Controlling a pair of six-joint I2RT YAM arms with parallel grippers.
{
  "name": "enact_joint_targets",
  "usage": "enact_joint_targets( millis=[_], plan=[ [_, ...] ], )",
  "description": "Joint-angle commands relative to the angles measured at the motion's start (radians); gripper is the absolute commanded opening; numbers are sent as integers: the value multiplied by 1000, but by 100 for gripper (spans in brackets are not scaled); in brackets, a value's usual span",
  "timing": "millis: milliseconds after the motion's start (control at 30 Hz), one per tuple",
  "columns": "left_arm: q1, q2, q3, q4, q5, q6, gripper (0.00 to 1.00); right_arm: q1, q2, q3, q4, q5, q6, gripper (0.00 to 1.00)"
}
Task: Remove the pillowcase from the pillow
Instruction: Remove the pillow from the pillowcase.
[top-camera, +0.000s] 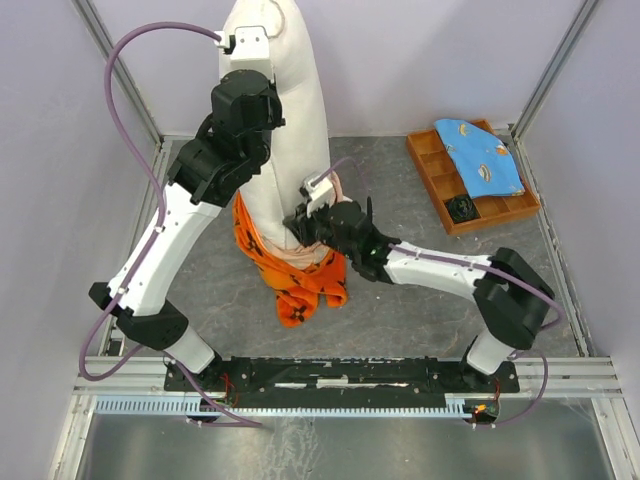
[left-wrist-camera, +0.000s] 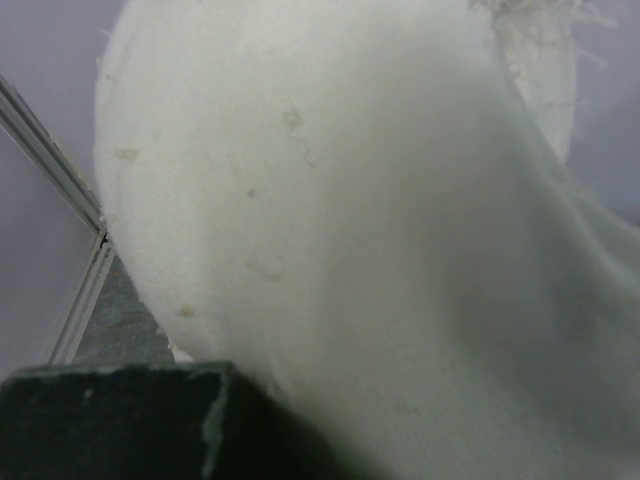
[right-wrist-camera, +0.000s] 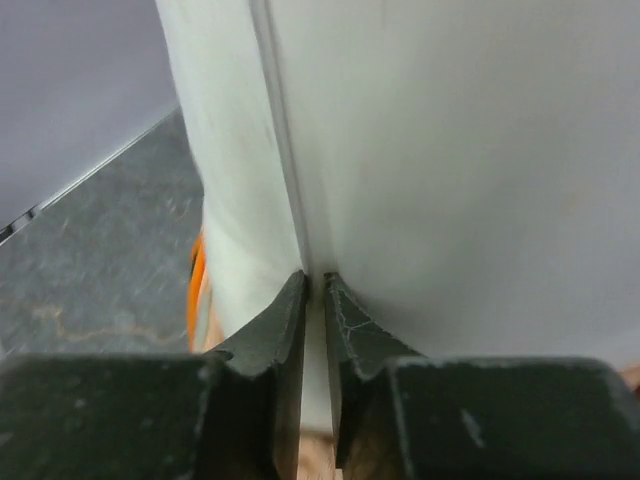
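Note:
The white pillow (top-camera: 290, 110) stands upright, lifted at the back of the table. The orange printed pillowcase (top-camera: 305, 285) is bunched around its lower end on the table. My left gripper (top-camera: 250, 45) is up at the pillow's top left edge. In the left wrist view the pillow (left-wrist-camera: 350, 220) fills the frame over one dark finger (left-wrist-camera: 110, 420), and the gripper looks shut on it. My right gripper (right-wrist-camera: 314, 285) is shut on a fold of the white pillow (right-wrist-camera: 450, 150) just above the pillowcase; it also shows in the top view (top-camera: 312, 218). A sliver of orange (right-wrist-camera: 196, 290) shows to its left.
A wooden compartment tray (top-camera: 428, 160) sits at the back right with a light-blue patterned cloth (top-camera: 482, 155) on it and a small black object (top-camera: 462, 207) in one compartment. Metal frame posts (top-camera: 120, 60) stand at the table's back corners.

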Motion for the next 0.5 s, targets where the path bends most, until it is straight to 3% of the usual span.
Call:
enact_joint_targets(
  millis=[0, 133, 367, 400, 467],
  plan=[
    [6, -98, 9, 177, -14, -13, 3, 22, 118, -207, 38, -160, 196, 16],
    [7, -111, -5, 182, -24, -4, 3, 72, 211, -355, 164, -161, 296, 15],
    [8, -121, -2, 194, -18, -4, 3, 96, 180, -325, 56, -114, 276, 14],
    [8, -121, 1, 192, -16, -4, 3, 97, 151, -319, 34, -111, 263, 15],
    [8, -124, 0, 186, -7, -8, 3, 98, 59, -309, -26, -99, 229, 32]
  ],
)
